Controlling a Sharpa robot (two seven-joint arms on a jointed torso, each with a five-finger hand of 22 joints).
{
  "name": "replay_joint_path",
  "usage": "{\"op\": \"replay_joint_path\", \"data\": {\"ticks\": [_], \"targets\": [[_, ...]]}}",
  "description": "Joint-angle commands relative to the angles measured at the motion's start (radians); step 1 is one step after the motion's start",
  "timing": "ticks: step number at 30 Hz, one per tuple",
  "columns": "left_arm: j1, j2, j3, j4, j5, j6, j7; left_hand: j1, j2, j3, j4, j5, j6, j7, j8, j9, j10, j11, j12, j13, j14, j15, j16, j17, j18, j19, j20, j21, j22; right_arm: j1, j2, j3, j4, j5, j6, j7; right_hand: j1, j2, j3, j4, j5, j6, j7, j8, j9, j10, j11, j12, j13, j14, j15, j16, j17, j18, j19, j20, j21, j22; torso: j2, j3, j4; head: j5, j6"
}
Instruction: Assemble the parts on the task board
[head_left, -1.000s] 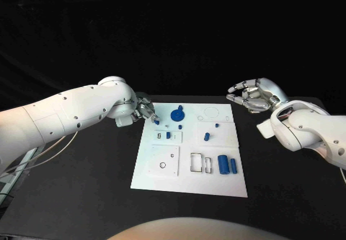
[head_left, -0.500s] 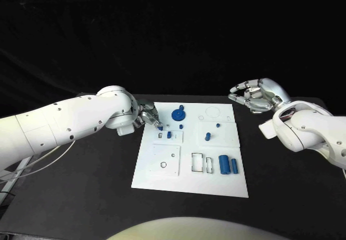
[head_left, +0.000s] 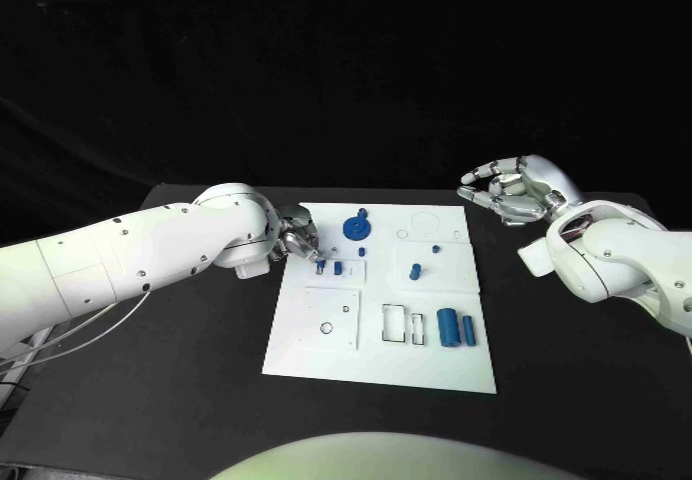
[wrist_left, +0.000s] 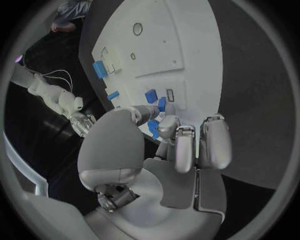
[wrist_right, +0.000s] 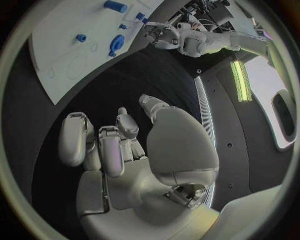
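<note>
We see the left hand (head_left: 299, 241) at the white task board's (head_left: 332, 365) left edge, fingertips pinching a small blue part (wrist_left: 153, 128). The right hand (head_left: 512, 192) hovers off the board's far right corner, fingers curled inward around nothing.

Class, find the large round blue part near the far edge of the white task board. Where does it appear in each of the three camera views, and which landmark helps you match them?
Head view: the large round blue part lies near the white task board's far edge, just beyond the left hand.
Left wrist view: cannot be told; that hand covers the area.
Right wrist view: it lies on the board, beside the left hand.
Shared landmark: the task board.
</note>
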Motion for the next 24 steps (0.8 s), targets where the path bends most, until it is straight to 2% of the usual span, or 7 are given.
{"op": "replay_joint_path", "data": {"ticks": [1, 13, 14, 24], "targets": [[-0.002, 0.0, 0.001, 0.006, -0.033, 0.001, 0.008, -0.003, -0.005, 0.194, -0.189, 0.01, 0.014, -0.004, 0.007, 0.004, 0.006, -0.001, 0.006, 0.002, 0.104, -0.01, 0.003, 0.263, -0.008, 0.0, -0.006, 0.006, 0.002, -0.001, -0.001, 0.0, 0.002, -0.002, 0.01, 0.01, -0.008, -0.001, -0.001, 0.005, 0.005, -0.003, -0.001, 0.006, -0.001, -0.004, 0.001, 0.0, 0.0, 0.053, -0.007, -0.005, 0.059, 0.015, -0.005, -0.003, -0.005, 0.03, 0.0, 0.0005, -0.0001, 0.001, 0.0], [-0.014, 0.001, 0.001, 0.008, -0.041, 0.01, -0.001, -0.014, -0.019, 0.195, -0.196, 0.068, 0.025, -0.008, 0.006, 0.009, 0.016, -0.005, 0.008, 0.011, 0.104, -0.014, 0.003, 0.263, -0.009, 0.002, -0.009, 0.009, 0.008, -0.003, -0.001, 0.0, 0.001, -0.002, 0.011, 0.01, -0.008, -0.001, -0.001, 0.005, 0.005, -0.003, -0.001, 0.006, -0.001, -0.004, 0.001, 0.0, 0.0, 0.053, -0.007, -0.005, 0.059, 0.015, -0.005, -0.003, -0.005, 0.03, -0.001, 0.0003, -0.0001, 0.003, -0.002], [-0.014, 0.0, 0.001, 0.008, -0.042, 0.011, -0.001, -0.016, -0.023, 0.191, -0.198, 0.086, 0.028, -0.009, 0.005, 0.01, 0.02, -0.006, 0.009, 0.015, 0.104, -0.015, 0.003, 0.263, -0.009, 0.003, -0.01, 0.01, 0.01, -0.003, -0.001, 0.0, 0.001, -0.002, 0.012, 0.01, -0.008, -0.001, -0.001, 0.005, 0.005, -0.003, -0.001, 0.006, -0.001, -0.004, 0.001, 0.0, 0.0, 0.053, -0.007, -0.005, 0.059, 0.015, -0.005, -0.003, -0.005, 0.03, -0.001, 0.0001, -0.0001, 0.003, -0.002], [-0.02, 0.002, 0.001, 0.004, -0.061, 0.009, -0.005, -0.016, -0.025, 0.189, -0.201, 0.097, 0.031, -0.01, 0.004, 0.01, 0.023, -0.007, 0.011, 0.019, 0.104, -0.015, 0.003, 0.263, -0.01, 0.005, -0.011, 0.012, 0.014, -0.004, -0.002, 0.0, 0.002, -0.001, 0.012, 0.011, -0.008, -0.001, -0.001, 0.005, 0.005, -0.003, -0.001, 0.006, -0.001, -0.004, 0.001, 0.0, 0.0, 0.053, -0.007, -0.005, 0.059, 0.015, -0.005, -0.003, -0.005, 0.03, -0.001, 0.0007, 0.0, 0.005, -0.002]]}}
